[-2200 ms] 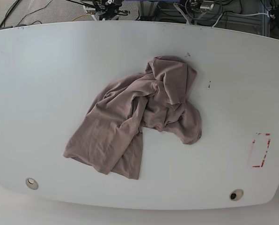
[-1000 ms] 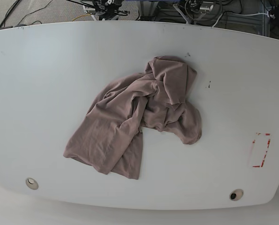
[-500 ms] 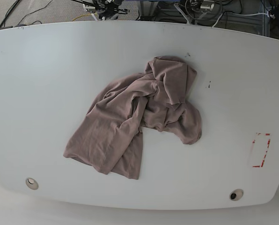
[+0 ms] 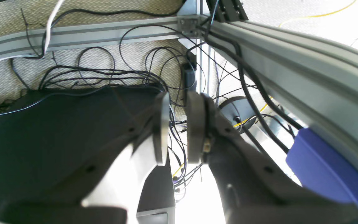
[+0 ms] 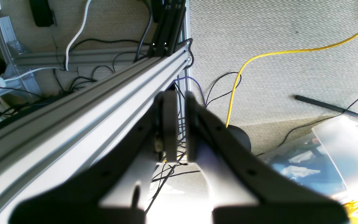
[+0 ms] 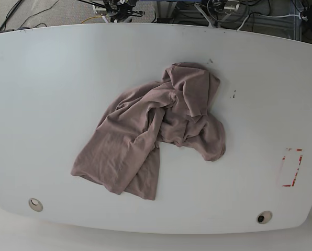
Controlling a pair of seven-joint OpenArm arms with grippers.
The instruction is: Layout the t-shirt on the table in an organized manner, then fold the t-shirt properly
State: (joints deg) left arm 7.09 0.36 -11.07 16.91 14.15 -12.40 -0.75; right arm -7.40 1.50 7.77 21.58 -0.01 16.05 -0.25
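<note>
While the soft mauve-brown t-shirt (image 6: 155,135) lies crumpled mid big shiny white table (image 6: 51,94), left gripper (image 4: 179,130) shows a narrow empty gap, right gripper (image 5: 180,126) sits closed, empty. Best grab two far-apart edges and pull flat.

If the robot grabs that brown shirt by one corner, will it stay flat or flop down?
Probably flop: the t-shirt lies crumpled in soft folds, so it looks thin and limp. It likely weighs little. Pushed across the glossy table, it would probably bunch up rather than slide whole.
</note>
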